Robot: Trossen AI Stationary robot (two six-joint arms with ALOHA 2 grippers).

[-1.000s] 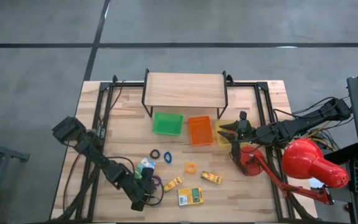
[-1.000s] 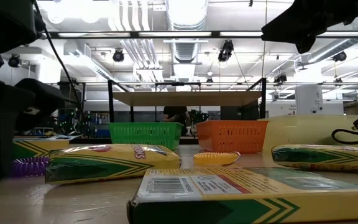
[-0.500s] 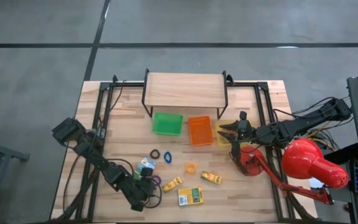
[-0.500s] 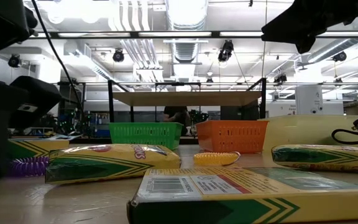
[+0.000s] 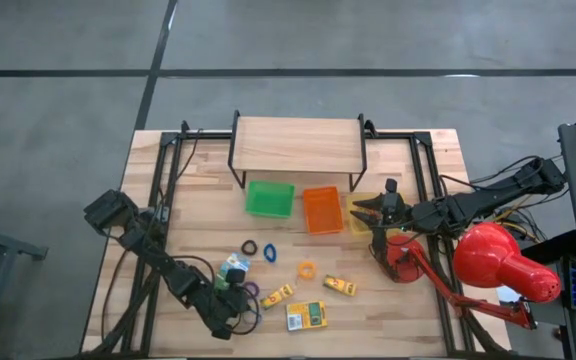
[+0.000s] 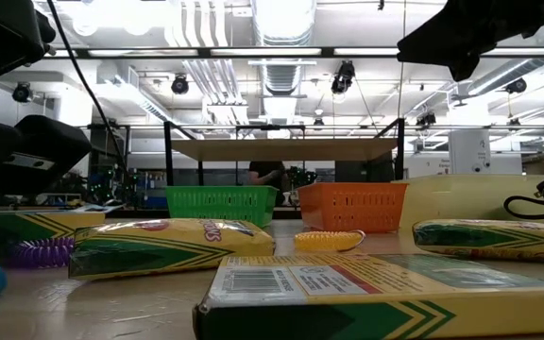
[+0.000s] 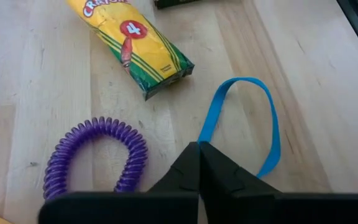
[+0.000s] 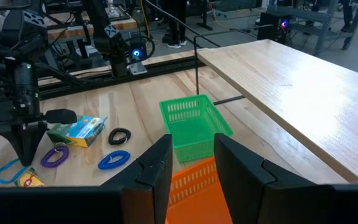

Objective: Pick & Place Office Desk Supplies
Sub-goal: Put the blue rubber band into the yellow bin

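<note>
Down at about seven o'clock on the bench (image 5: 198, 210), the left claw (image 7: 199, 149) has its two dark fingers pressed fully together, and the thin blue rubber band (image 7: 253, 124) runs in under their tips, seemingly pinched there; the rest of the flat loop lies on the pale wood. Just beside the tips lies a purple coiled band (image 7: 98, 155), ridged like a spring and curled into a ring. A small yellow-and-green cardboard crayon box (image 7: 138, 46) rests near them, printed with a "4".

The right claw (image 8: 191, 158) hangs at about three o'clock over the trays, its fingers standing apart with nothing between them.

Three plastic trays with slotted walls sit in a row at the centre, in front of a flat wooden shelf (image 5: 298, 145) on black legs: the green tray (image 5: 269, 198), the orange tray (image 5: 321, 209) and the yellow tray (image 5: 360, 205); I cannot tell whether anything lies in them. A black band (image 8: 119, 135) and a blue coiled band (image 8: 114, 160) lie on the wood around six o'clock, with a larger flat box (image 5: 306, 316) near the front edge.
</note>
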